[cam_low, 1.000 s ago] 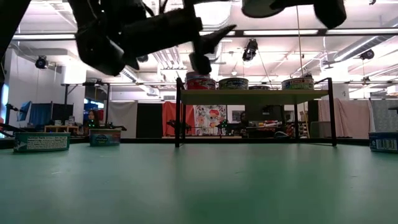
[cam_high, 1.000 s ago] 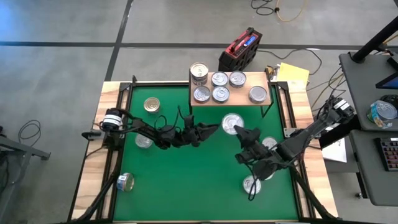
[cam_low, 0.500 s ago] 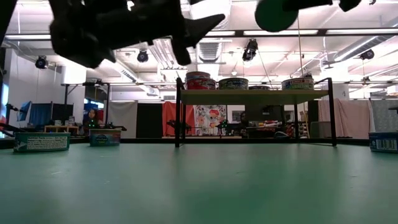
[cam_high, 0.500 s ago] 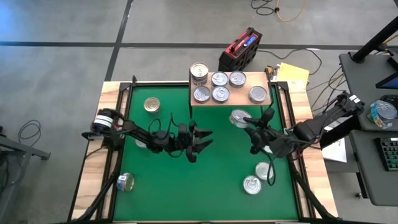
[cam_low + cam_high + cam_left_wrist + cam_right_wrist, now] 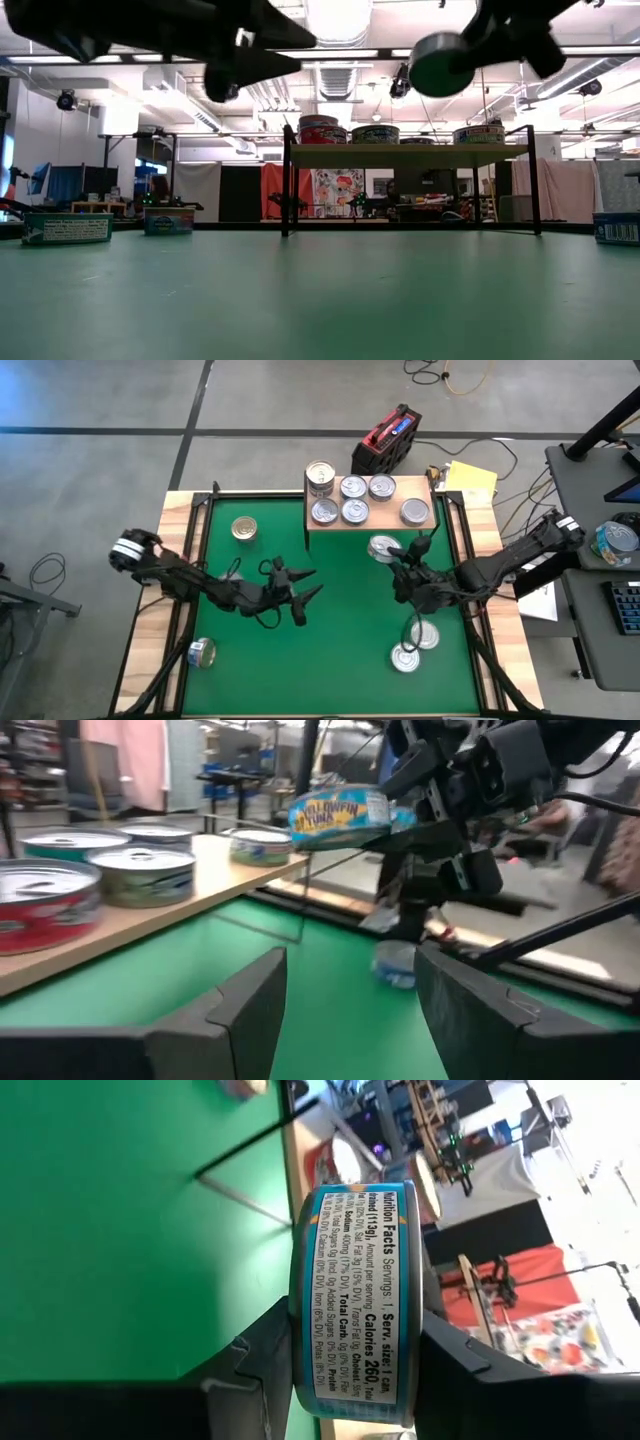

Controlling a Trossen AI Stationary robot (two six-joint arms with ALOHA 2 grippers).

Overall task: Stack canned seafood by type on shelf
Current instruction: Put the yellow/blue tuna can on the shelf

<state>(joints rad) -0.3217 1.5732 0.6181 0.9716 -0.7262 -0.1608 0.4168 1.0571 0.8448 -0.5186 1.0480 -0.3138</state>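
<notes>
The shelf (image 5: 386, 514) stands at the far edge of the green mat and carries several tins of canned seafood, one stacked on another at its left end (image 5: 320, 476). My right gripper (image 5: 390, 556) is shut on a blue-labelled tin (image 5: 355, 1300), which hangs in the air just in front of the shelf (image 5: 150, 915). My left gripper (image 5: 311, 583) hovers open over the middle of the mat with nothing between its fingers (image 5: 250, 1010). More tins lie on the mat: a gold-topped one (image 5: 244, 529), one on its side (image 5: 202, 653) and two near the right (image 5: 405, 657). My right gripper pinches the tin between its two fingers, one on the lid and the other on the bottom (image 5: 425, 1330), so the label wall faces the wrist camera. The fingers come nearly level from the table's right side. The tin (image 5: 340, 815) is lifted clear of the mat, lid upward.
A wooden border (image 5: 180, 560) frames the mat. Beyond the far edge lie a red and black box (image 5: 388, 438) and yellow paper (image 5: 472, 480). One tin (image 5: 232, 576) sits partly under the left arm. Bare mat (image 5: 340, 660) lies at the near middle.
My left gripper has drawn back from the shelf toward the table's left and near edges, rolling its wrist and staying open. My right gripper has rolled its wrist and shifted toward the far edge, carrying the tin closer to the shelf and slightly lower.
</notes>
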